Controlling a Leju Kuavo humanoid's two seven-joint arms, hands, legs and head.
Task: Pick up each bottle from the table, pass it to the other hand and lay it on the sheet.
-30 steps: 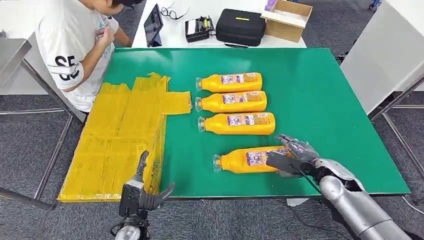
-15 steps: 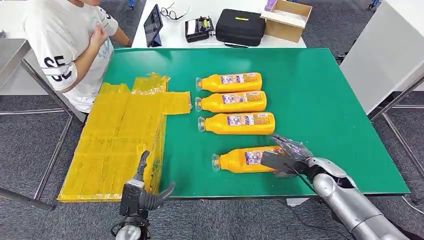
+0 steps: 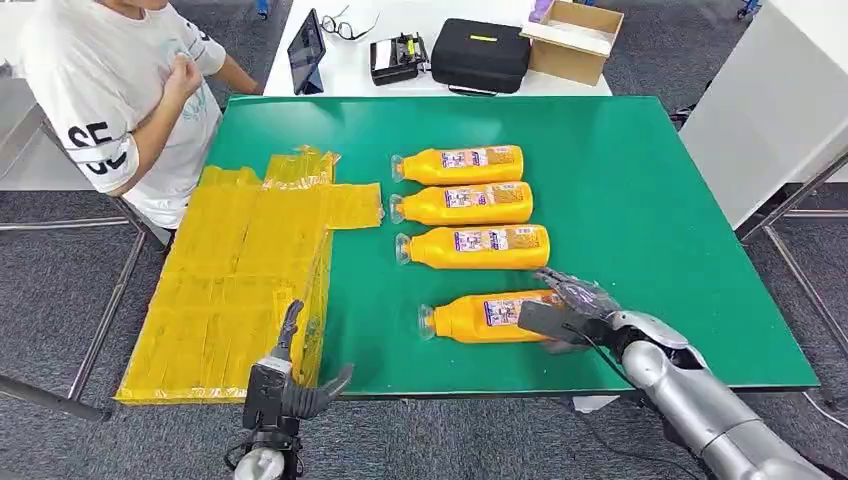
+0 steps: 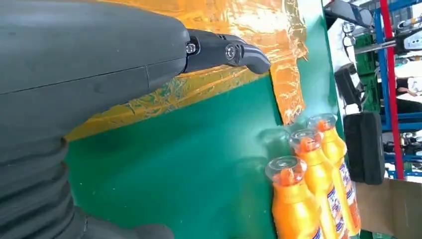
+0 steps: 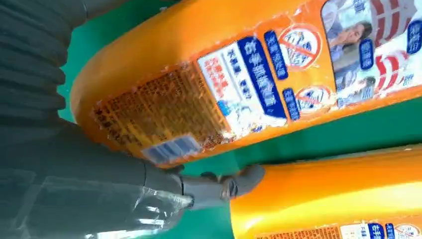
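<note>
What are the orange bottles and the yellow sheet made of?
The orange bottles look like smooth plastic: glossy, with clear caps and printed labels. The yellow sheet seems to be thin, shiny plastic film, crinkled and reflecting light, though taped paper can't be ruled out.

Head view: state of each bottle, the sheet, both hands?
Nearest bottle: lying on table, right hand open at its base.
Other three bottles: lying in a row, untouched.
Yellow sheet: spread flat, bare.
Left hand: open, holding nothing.
</note>
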